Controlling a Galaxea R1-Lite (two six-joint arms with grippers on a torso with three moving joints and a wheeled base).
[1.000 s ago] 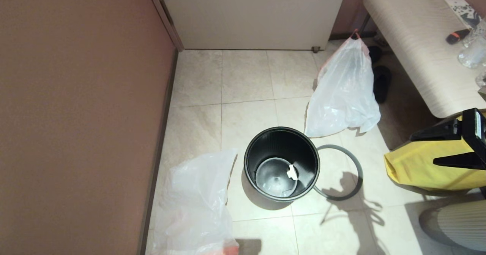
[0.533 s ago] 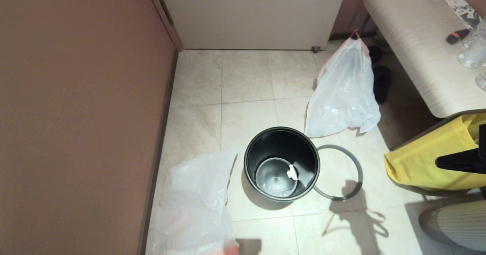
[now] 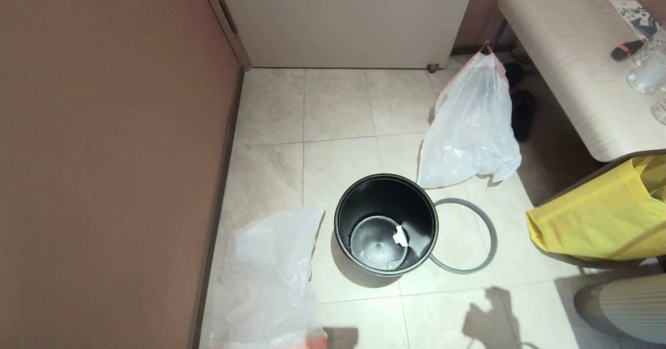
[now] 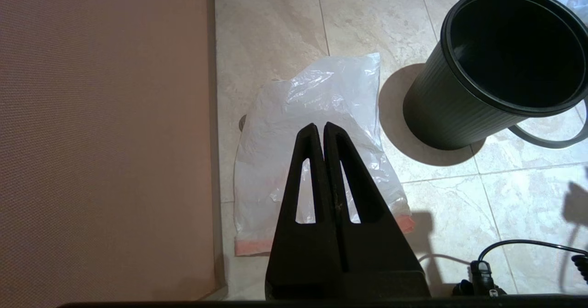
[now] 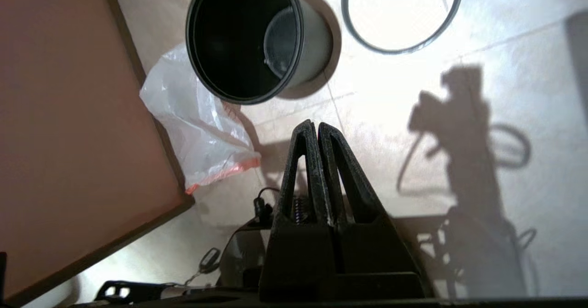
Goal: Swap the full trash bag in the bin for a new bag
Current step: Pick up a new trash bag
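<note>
— Where is everything sitting?
— The bin (image 3: 385, 224) is standing bagless, the new bag (image 3: 270, 281) lying beside it, the full trash bag (image 3: 471, 125) behind.
— Grippers?
— Left gripper (image 4: 319, 130) and right gripper (image 5: 312, 127) are both hovering, fingers pressed together, holding nothing.

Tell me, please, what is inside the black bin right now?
The bin has no liner in it. A small white scrap lies on its bare bottom. Part of the bottom is hidden behind the bin's near wall, so anything there cannot be seen.
</note>
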